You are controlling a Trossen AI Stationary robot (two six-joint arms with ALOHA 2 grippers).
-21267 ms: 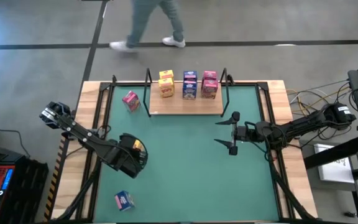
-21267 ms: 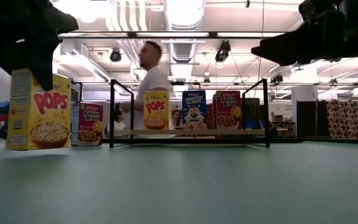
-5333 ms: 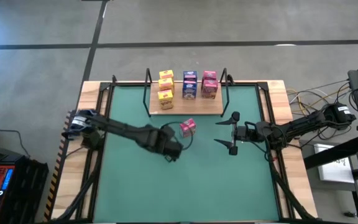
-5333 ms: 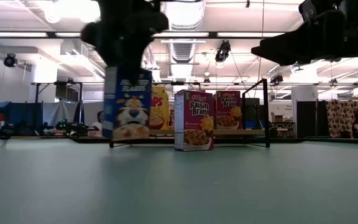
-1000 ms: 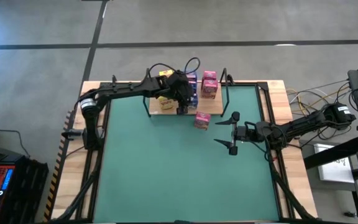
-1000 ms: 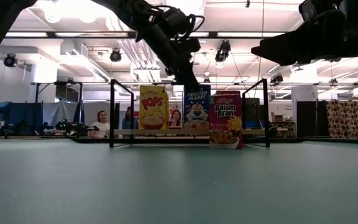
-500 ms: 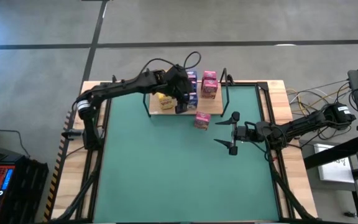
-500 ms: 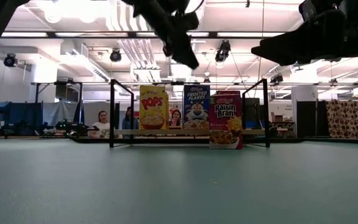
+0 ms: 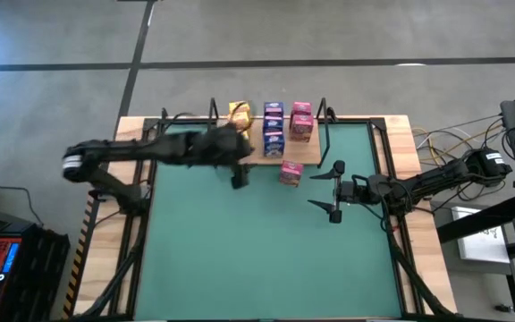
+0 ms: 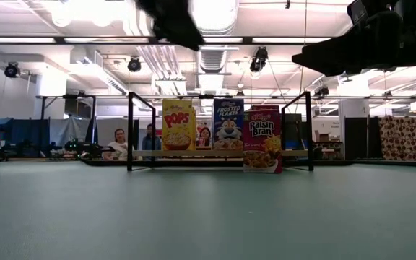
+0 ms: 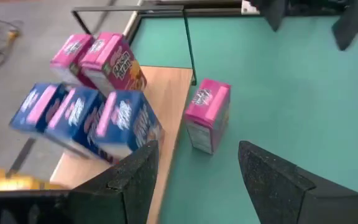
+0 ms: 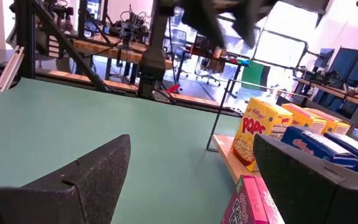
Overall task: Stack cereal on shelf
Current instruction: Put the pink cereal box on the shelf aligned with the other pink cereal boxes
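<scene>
Seen from the left wrist, the left gripper, jaws spread and empty, faces a pink cereal box on the green mat beside the shelf; the right gripper waits agape nearby.

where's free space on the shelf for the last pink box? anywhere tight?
Free: the shelf board's front strip ahead of the two pink boxes, beside the right upright. The mat is bare toward the near edge. Tight: between the loose pink box and the open right claw. The left claw hovers off the shelf's left front.
</scene>
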